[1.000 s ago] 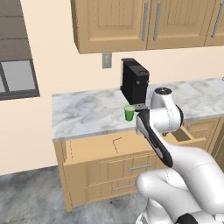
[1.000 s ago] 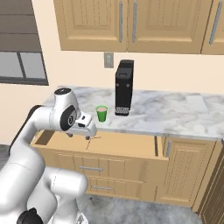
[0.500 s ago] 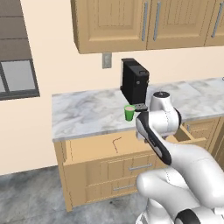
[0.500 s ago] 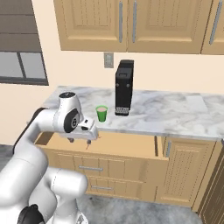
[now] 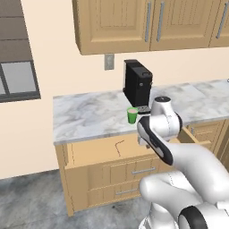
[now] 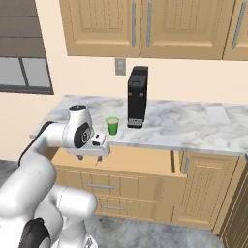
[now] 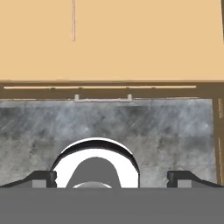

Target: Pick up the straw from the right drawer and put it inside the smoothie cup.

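Light wood and grey floor lie below my gripper (image 7: 112,177), its jaws spread wide and empty. Ahead, the straw (image 7: 73,22) rests flat in the drawer (image 5: 96,150), so I should advance, lower squarely, and pinch mid-shaft; cup (image 6: 112,125) waits on the counter (image 6: 193,128).

Kitchen: marble counter (image 5: 85,117), wood cabinets (image 6: 145,26), coffee machine (image 5: 137,82).

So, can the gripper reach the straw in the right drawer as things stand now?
Probably yes. The right drawer is pulled open, the straw lies bare on its flat bottom, and the open gripper hangs above it with nothing between.
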